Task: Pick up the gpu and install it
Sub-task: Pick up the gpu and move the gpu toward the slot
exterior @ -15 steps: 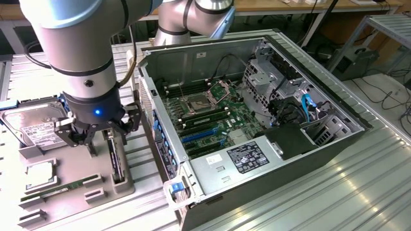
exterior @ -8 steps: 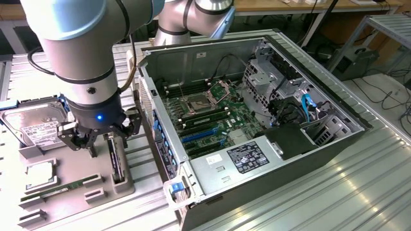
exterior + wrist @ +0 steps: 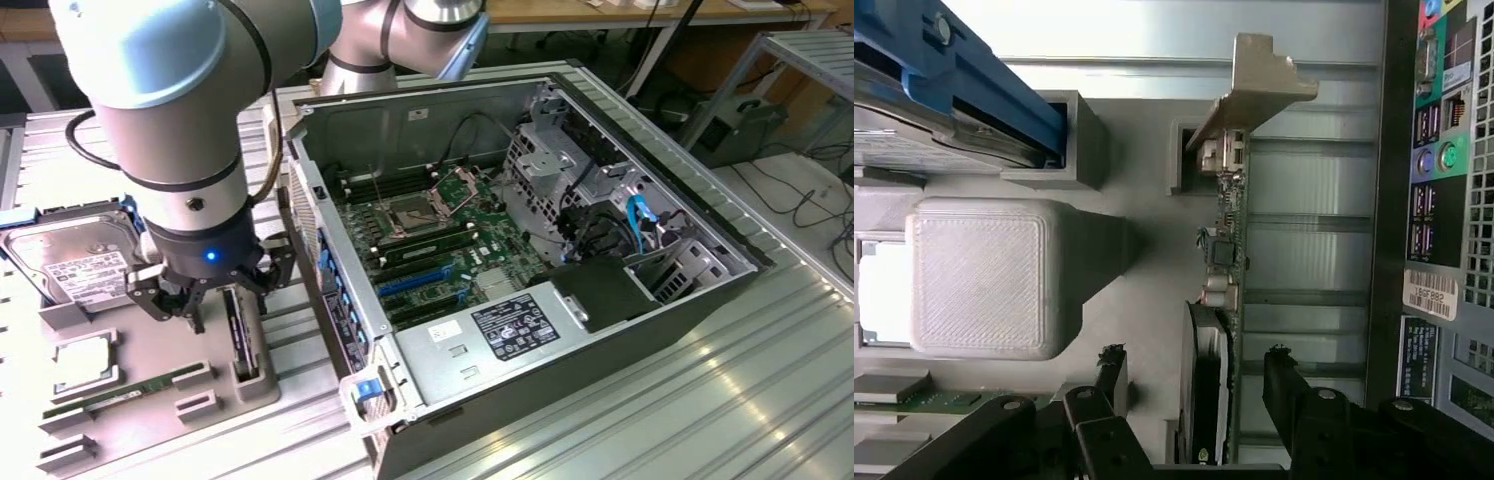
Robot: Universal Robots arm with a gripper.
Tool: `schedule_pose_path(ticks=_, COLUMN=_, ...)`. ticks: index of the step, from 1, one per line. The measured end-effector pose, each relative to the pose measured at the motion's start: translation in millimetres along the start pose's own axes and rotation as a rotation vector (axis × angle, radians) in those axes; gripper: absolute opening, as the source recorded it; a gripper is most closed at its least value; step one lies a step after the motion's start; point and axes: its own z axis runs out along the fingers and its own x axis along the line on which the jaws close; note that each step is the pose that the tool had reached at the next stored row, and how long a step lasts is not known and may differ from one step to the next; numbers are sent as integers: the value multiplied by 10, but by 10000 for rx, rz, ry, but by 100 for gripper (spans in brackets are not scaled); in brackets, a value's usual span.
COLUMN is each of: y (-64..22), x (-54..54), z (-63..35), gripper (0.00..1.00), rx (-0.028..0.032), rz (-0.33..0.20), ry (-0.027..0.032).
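Starting big: ribbed metal table (image 3: 694, 400) under everything, and across the exterior view's right, an open computer case (image 3: 534, 385) lying on its side, motherboard facing up. Towering on the exterior view's left, the grey robot arm (image 3: 174, 110), pointed straight down over a grey fixture tray (image 3: 147, 360) just beside the case. At the tray's far left in that view, a silver hard drive (image 3: 74, 255) with a white label. Now the one that matters: the gpu (image 3: 244, 335), standing on edge in a tray slot on the side nearest the case, not yet lifted. Seen from the wrist view, same gpu (image 3: 1226, 250) edge-on, green board running down the middle, pale metal bracket (image 3: 1254, 90) at one end, black round fan (image 3: 1206, 380) at the other. Right above it, the gripper (image 3: 227, 300) (image 3: 1196, 355), black fingers (image 3: 1284, 390) spread wide, one on each side of the fan end, a gap showing on both sides, nothing pinched. Smaller bits on the tray: a long green RAM stick (image 3: 120, 390) standing on edge, and next to it a square CPU (image 3: 83, 362).
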Motion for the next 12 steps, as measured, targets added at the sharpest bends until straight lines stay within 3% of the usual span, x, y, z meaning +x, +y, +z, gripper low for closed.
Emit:
schedule_pose_path(ticks=6, y=-1, x=-1, z=46, gripper=45, rx=-1, rz=1, ry=-1)
schedule_pose_path(ticks=12, y=-4, x=-4, z=114, gripper=45, rx=-2, rz=79, ry=-21)
